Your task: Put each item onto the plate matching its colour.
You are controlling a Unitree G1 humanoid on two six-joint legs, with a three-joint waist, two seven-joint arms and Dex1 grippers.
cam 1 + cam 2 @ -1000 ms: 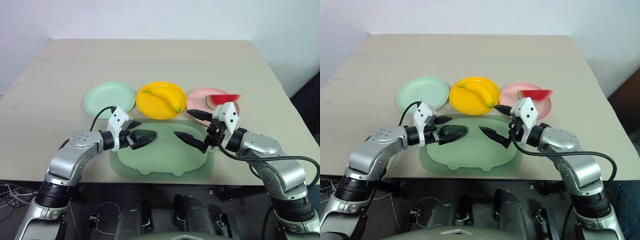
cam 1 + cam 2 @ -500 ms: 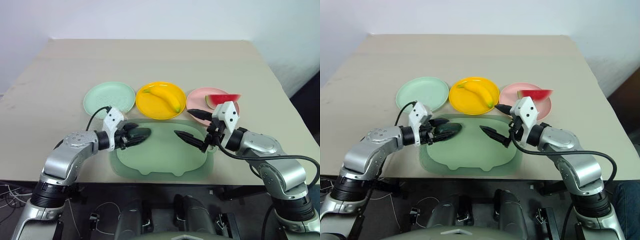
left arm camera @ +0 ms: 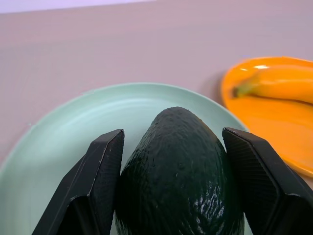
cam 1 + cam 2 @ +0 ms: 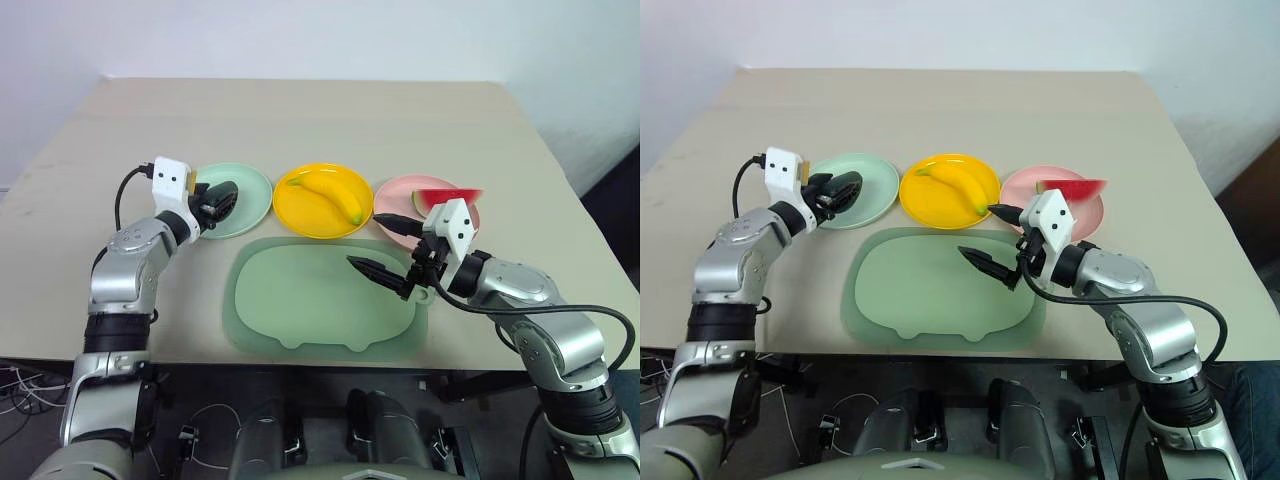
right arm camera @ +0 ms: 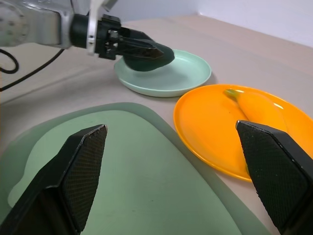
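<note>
Head view: left gripper (image 4: pixel 222 196) at left-centre of frame clamps the dark green avocado (image 4: pixel 219 199) over the mint plate (image 4: pixel 221 200), banana (image 4: pixel 328 194) lies on the yellow plate (image 4: pixel 323 201) mid-frame, watermelon wedge (image 4: pixel 446 198) sits on the pink plate (image 4: pixel 425 204) at right, and the right gripper (image 4: pixel 385 245) hangs with 2 fingers spread, empty, over the green mat (image 4: pixel 325 296). Left wrist view: avocado (image 3: pixel 180 176) is pinched between both fingers (image 3: pixel 100 186) at bottom centre, mint plate (image 3: pixel 63 142) behind it. Right wrist view: spread fingers (image 5: pixel 73 169) at the bottom corners, mat (image 5: pixel 137 181) between them, avocado (image 5: pixel 145 55) upper left.

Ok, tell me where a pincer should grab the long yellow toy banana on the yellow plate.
Grip the long yellow toy banana across its thicker middle, coming from above. It lies flat and diagonal on the round yellow plastic plate, so the fingers should straddle its narrow width, clear of the tapering ends.
</note>
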